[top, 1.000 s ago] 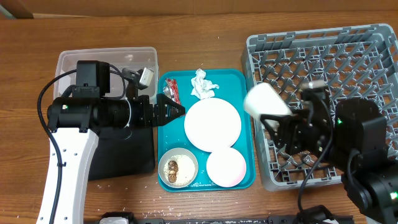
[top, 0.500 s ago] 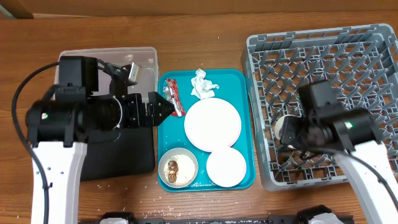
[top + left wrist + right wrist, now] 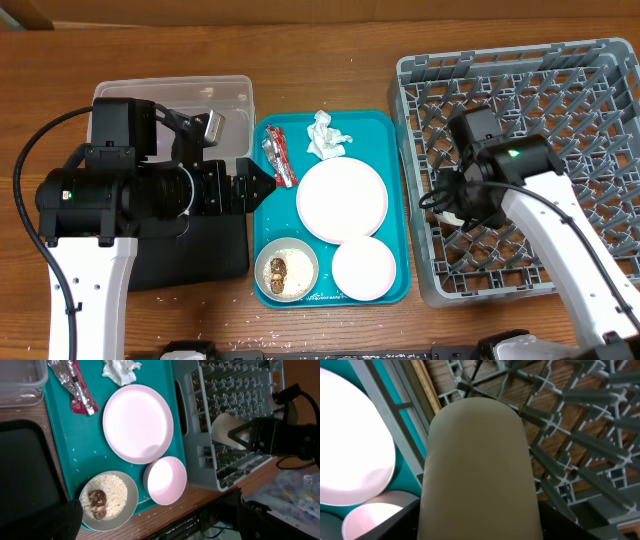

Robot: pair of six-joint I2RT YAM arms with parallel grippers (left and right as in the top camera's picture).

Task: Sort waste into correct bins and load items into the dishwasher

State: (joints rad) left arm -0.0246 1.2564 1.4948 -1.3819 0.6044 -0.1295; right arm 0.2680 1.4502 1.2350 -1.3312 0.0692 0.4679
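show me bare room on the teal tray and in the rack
Free on the teal tray: left-edge strip between wrapper and scraps bowl, plus the corner right of the tissue. In the rack: back rows; front left is crowded by the right hand holding the cup.

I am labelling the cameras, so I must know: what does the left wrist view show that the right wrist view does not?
Only the left wrist view shows the wrapper, the tissue and the black tray. The right wrist view shows nothing extra, just the cup very close. Both share the cup, rack, plate, pink bowl and the scraps bowl's edge.
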